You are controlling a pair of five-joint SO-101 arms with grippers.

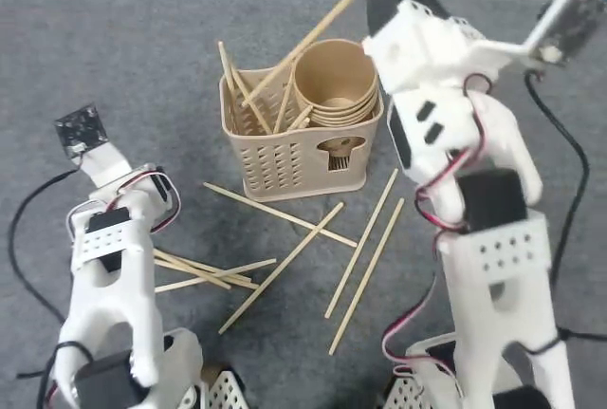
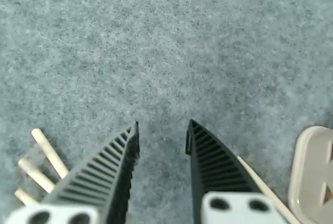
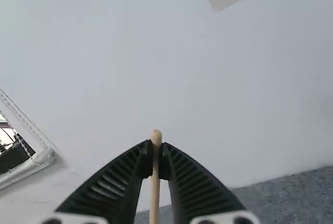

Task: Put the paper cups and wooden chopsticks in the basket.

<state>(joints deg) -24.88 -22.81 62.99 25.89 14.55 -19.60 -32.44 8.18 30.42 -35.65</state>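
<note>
Right wrist view: right end effector (image 3: pixel 155 150) tight on one chopstick (image 3: pixel 155 182).

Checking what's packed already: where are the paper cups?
In the high view, the paper cups sit stacked inside the basket, in its right half, beside leaning chopsticks.

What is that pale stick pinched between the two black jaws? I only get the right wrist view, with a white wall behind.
Observer: A wooden chopstick. The high view shows the right gripper holding it above the basket.
Operator: Is anything in the basket yet?
Observer: Yes, stacked paper cups and other chopsticks.
Operator: Are any left outside?
Observer: Several loose chopsticks lie on the grey mat, and the left gripper is open just above it.
</note>
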